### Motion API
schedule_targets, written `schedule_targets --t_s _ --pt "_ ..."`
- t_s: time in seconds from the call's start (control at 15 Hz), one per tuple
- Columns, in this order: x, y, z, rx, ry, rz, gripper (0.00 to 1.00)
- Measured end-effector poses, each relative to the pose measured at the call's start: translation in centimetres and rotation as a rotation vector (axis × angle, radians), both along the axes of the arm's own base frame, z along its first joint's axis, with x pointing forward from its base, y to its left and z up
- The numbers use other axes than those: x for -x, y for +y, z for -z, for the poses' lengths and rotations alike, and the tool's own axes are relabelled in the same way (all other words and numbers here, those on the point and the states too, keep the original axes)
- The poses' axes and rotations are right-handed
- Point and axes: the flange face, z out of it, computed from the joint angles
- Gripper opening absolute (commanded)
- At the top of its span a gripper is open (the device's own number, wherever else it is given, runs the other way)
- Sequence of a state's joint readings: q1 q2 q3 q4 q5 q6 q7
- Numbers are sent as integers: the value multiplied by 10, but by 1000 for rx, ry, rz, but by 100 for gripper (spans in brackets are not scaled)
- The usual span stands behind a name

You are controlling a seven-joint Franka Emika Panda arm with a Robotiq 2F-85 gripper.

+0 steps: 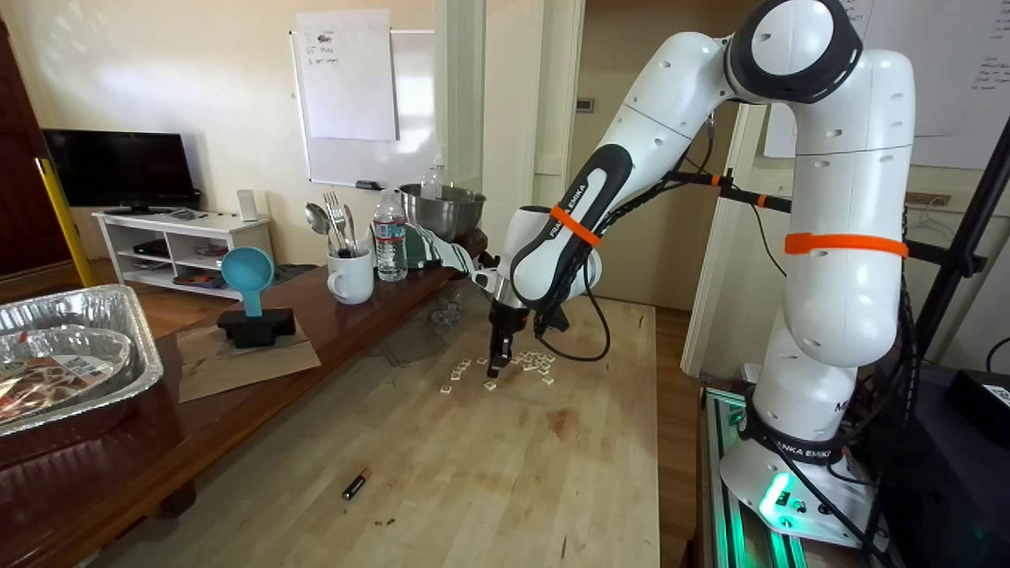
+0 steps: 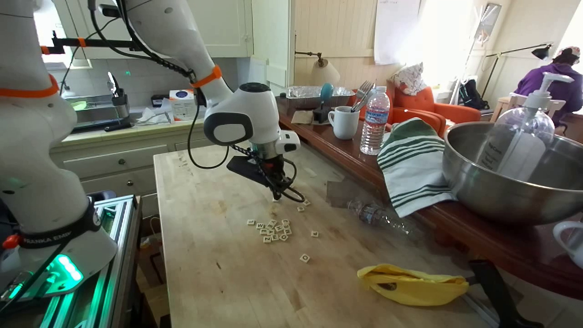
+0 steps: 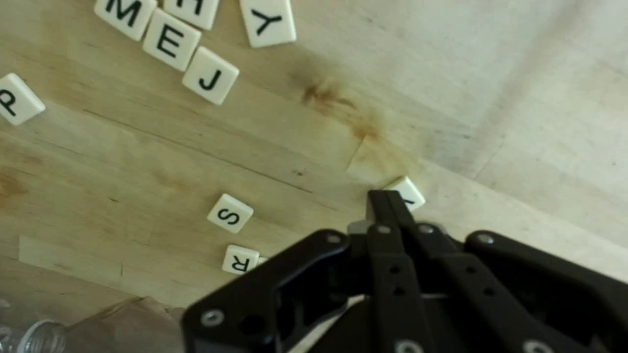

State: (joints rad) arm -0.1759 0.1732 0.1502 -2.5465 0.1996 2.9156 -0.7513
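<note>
My black gripper (image 3: pixel 384 196) is shut, its two fingertips pressed together with nothing between them. It points down low over the wooden table, also seen in an exterior view (image 1: pixel 495 371). Just past the fingertips lies a cream letter tile (image 3: pixel 412 194), partly hidden by them; whether they touch it I cannot tell. To the left in the wrist view are an S tile (image 3: pixel 230 213) and an R tile (image 3: pixel 240 259), with a further tile mostly covered by the gripper. Farther up sit a J tile (image 3: pixel 211 76), an E tile (image 3: pixel 171 40), a Y tile (image 3: pixel 268 22) and a P tile (image 3: pixel 18 99).
A clear plastic bottle (image 2: pixel 371 213) lies beside the raised dark ledge (image 1: pixel 237 410). On that ledge stand a mug (image 1: pixel 350 276) of cutlery, a water bottle (image 1: pixel 390 241) and a steel bowl (image 2: pixel 478 191). A battery (image 1: pixel 357 483) and a yellow banana-shaped item (image 2: pixel 412 284) rest on the table.
</note>
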Motion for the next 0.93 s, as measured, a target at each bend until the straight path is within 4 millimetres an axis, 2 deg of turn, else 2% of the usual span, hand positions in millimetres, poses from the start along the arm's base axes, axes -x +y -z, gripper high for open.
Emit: schedule_targets --t_s 0.13,0.4,0.93 --pt "2 0 2 14 5 -40 9" --pt "2 0 4 28 8 -65 0" --pt "3 8 11 36 23 -89 0"
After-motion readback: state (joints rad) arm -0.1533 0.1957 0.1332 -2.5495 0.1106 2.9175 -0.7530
